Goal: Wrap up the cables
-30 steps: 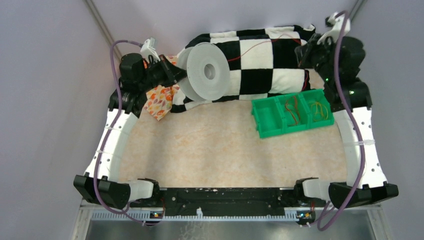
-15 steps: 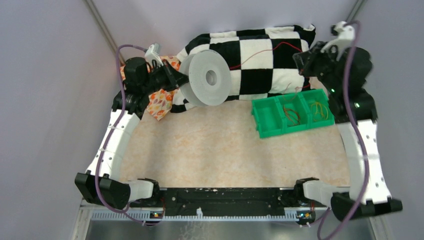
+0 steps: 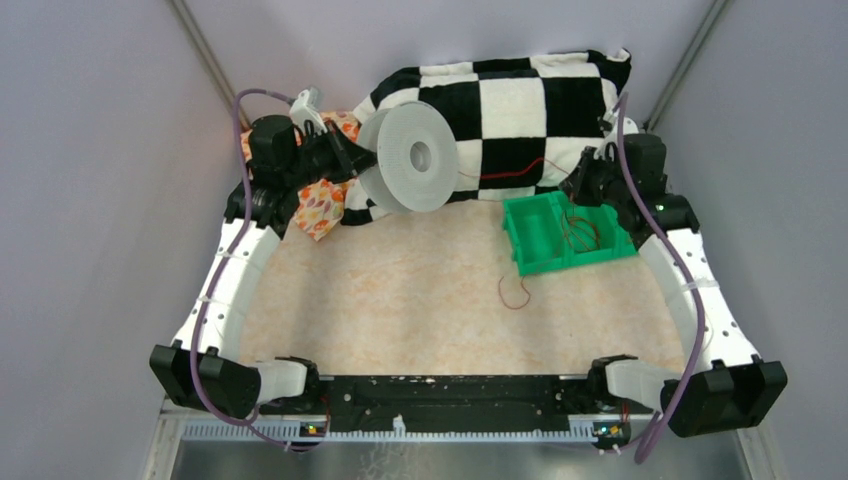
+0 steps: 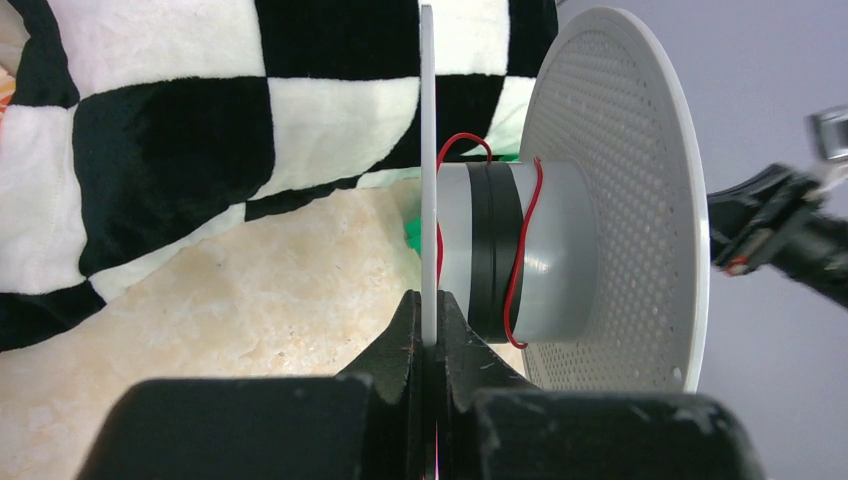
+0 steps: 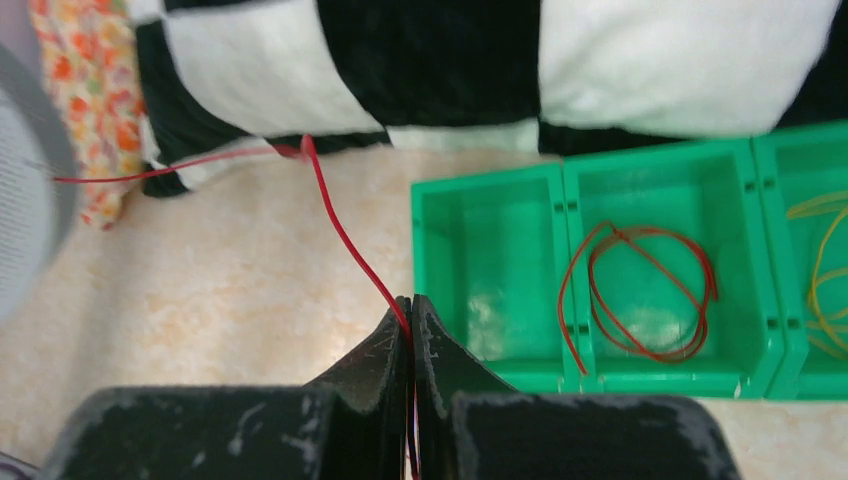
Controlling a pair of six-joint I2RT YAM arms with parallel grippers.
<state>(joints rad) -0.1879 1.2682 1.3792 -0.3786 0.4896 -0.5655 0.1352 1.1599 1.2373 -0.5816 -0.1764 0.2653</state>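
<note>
Green bin (image 3: 545, 264) beside checkered blanket (image 3: 510, 110), loose red cable (image 3: 515, 293) just beside.

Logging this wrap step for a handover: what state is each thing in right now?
spool: held on edge, hub partly wound.
left gripper: shut on the spool's flange.
right gripper: shut on the red cable.
red cable: looped round the hub, running slack to the right gripper.
green bin: left compartment empty, middle holds coiled red cables, right holds yellow cables.
</note>
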